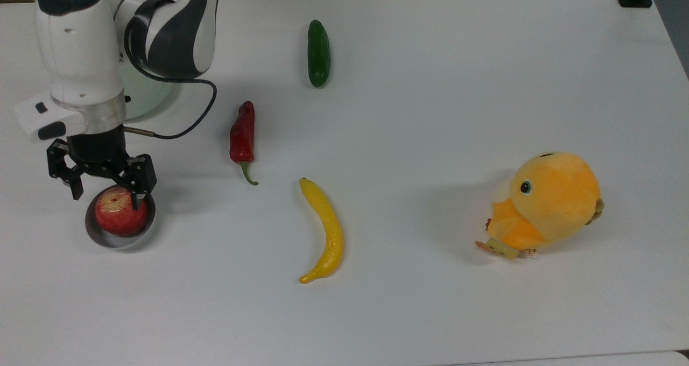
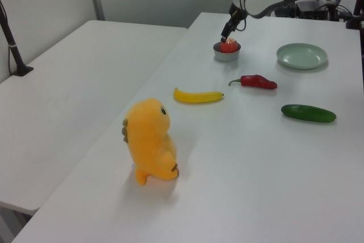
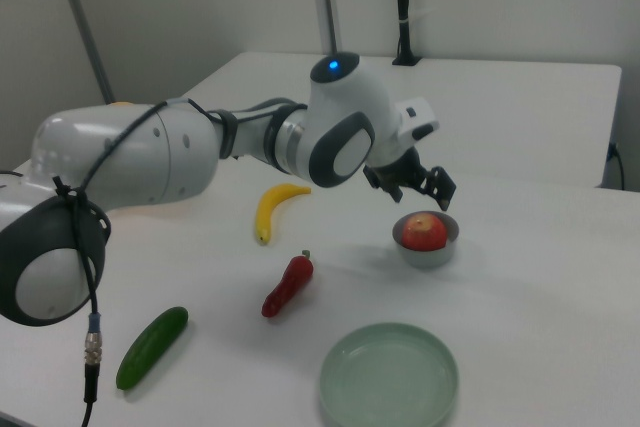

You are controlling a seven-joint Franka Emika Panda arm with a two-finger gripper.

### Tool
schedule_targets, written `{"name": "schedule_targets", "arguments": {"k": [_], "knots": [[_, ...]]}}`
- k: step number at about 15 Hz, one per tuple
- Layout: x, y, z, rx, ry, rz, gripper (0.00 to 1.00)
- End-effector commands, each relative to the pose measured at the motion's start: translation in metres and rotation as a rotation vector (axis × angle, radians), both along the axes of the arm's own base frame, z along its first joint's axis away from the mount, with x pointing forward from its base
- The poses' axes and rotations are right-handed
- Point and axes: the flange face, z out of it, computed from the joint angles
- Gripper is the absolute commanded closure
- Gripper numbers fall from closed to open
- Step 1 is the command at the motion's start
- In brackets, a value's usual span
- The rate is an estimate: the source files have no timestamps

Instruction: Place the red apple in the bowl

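Red apple [image 1: 120, 212], round and glossy with a pale speckled crown, sits inside the small round grey bowl [image 1: 146, 227] at the far left of the top view; its upper half stands proud of the rim. The black two-finger gripper [image 1: 102, 185] hangs just above the fruit, its jaws spread wide and holding nothing, one fingertip on either side of the apple's top and apparently clear of the skin. Judging from that, the placing looks done and what remains is for the arm to lift away.

The apple looks firm and smooth, probably light if it is a toy like its neighbours, and round enough to roll or slip. A grip across its widest part, from above, would suit it best; pinching high on the crown could squirt it out. The bowl is barely wider than the fruit, so a nudge from a finger could shift both.

Moving rightward in the top view: a flat pale-green plate [image 1: 150, 94] lies partly under the arm, then a long dark-red chili pepper [image 1: 242, 134], a dark green cucumber [image 1: 318, 53] farther up, and a curved yellow banana [image 1: 325, 230] below it. Well apart, at the top view's right, sits a plump orange plush dinosaur [image 1: 546, 204] on the white table [image 1: 430, 113].
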Motion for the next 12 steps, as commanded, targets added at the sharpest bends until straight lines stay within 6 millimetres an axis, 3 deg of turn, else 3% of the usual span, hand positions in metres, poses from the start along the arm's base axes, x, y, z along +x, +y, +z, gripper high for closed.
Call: {"name": "schedule_targets", "arguments": {"k": [1,3,4,5,9,12], "knots": [[-0.025,0.017,0.079,0.028,0.031,0.022,0.00],[-0.045,0.032,0.128,0.049,0.075,0.034,0.00],[-0.064,0.051,0.164,0.068,0.122,0.050,0.00],[-0.081,0.061,0.188,0.082,0.155,0.048,0.00],[-0.151,0.102,0.246,0.132,0.312,0.087,0.00],[-0.194,0.144,0.271,0.166,0.395,0.100,0.00]]}}
